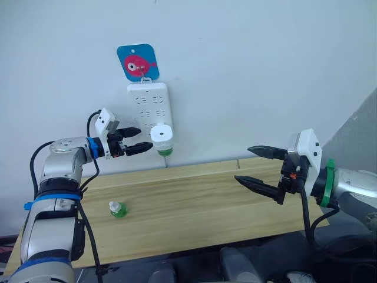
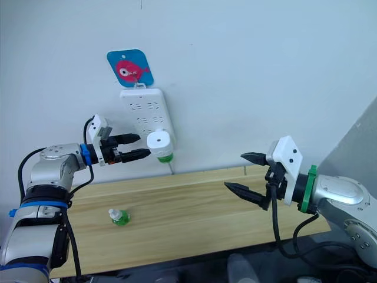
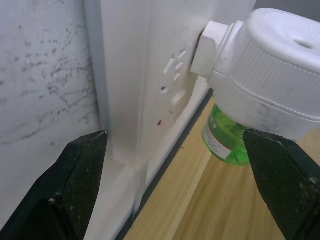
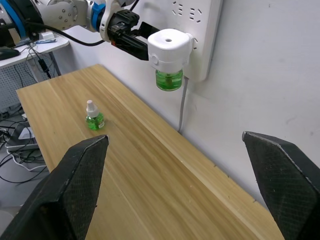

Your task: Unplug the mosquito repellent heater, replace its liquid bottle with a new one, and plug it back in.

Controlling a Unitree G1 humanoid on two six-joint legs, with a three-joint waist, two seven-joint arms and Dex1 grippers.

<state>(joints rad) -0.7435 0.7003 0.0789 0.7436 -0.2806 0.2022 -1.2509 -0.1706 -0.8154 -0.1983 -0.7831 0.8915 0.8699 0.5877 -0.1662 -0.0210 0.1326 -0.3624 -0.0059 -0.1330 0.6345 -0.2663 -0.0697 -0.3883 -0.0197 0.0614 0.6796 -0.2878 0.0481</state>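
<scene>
The white mosquito repellent heater is plugged into the bottom of a white power strip on the wall, with a green liquid bottle screwed in underneath. My left gripper stands open just left of the heater, its fingertips close to it without gripping; the heater is at the upper right of the left wrist view. A second small green bottle with a white cap stands upright on the wooden table at the left. Over the table's right end my right gripper hangs open and holds nothing.
A blue tag with a pink fish hangs above the power strip. The strip's cord runs down the wall to the table's back edge. A desk with cables stands beyond the table's left end.
</scene>
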